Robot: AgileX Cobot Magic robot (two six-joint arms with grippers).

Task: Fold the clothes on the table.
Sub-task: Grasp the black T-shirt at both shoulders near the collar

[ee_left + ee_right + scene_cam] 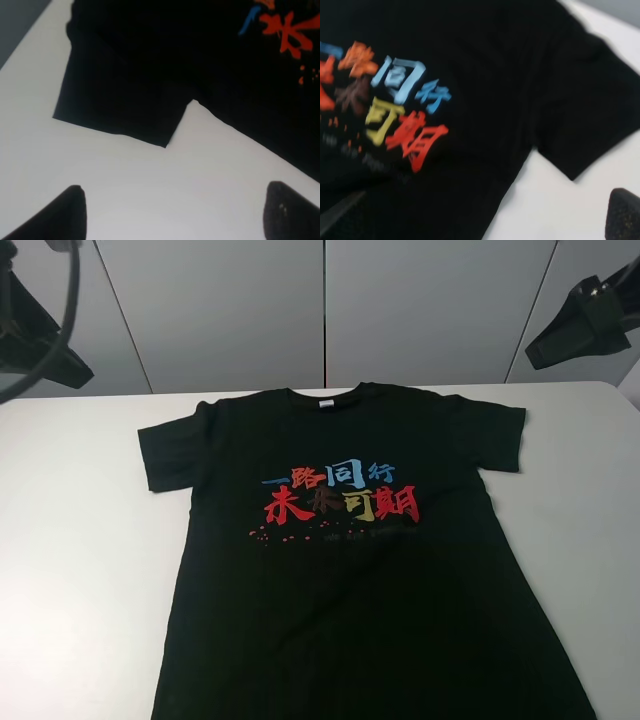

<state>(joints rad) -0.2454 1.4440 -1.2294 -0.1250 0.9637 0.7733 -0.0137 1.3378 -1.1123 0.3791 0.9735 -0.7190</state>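
Observation:
The black T-shirt [350, 540] lies flat and front up on the white table [70, 540], collar and white neck label [326, 404] toward the far edge. Red, blue and yellow characters [340, 495] cross the chest. Its hem runs off the near edge of the exterior view. My left gripper [177, 215] is open and empty above bare table, close to the shirt's left sleeve [120, 100]. My right gripper [480, 220] is open and empty above bare table, just beyond the right sleeve [590, 115].
Both arms hang as dark shapes at the upper corners of the exterior view, left arm [30, 340] and right arm [590, 315]. A grey panelled wall [320, 310] stands behind the table. Bare white tabletop flanks the shirt on both sides.

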